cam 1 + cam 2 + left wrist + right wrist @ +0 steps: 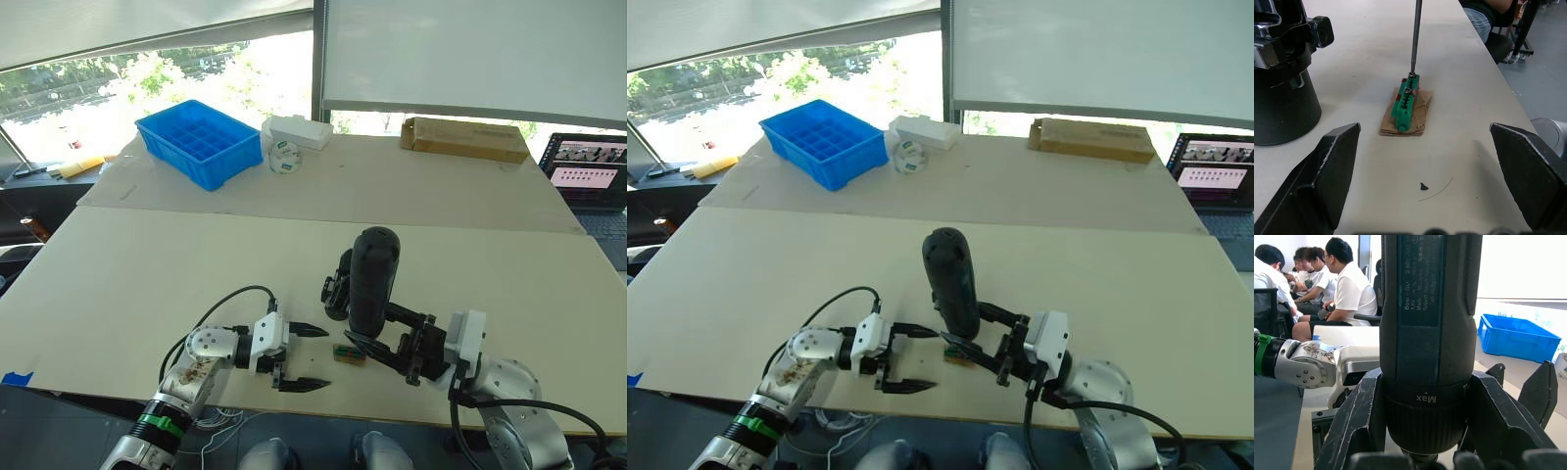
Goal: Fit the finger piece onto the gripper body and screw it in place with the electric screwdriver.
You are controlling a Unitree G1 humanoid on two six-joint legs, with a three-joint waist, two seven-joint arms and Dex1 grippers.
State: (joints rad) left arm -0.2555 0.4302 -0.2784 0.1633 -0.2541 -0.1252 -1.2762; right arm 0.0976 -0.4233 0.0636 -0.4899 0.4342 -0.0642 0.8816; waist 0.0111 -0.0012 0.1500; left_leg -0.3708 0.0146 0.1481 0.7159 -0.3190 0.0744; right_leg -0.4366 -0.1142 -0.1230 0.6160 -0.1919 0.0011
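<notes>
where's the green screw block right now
The small green-and-tan rectangular block lies on the beige table between both end effectors, under the black electric screwdriver's metal bit, beside the black gripper body.

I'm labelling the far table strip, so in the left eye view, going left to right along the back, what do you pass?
blue tray → white box → cardboard box → laptop

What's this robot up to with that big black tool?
The right gripper holds the screwdriver upright, its bit touching the top of a small green block on a tan pad on the table. The left gripper is nearby, fingers open and empty, facing that block. The gripper body stands just behind the screwdriver.
</notes>
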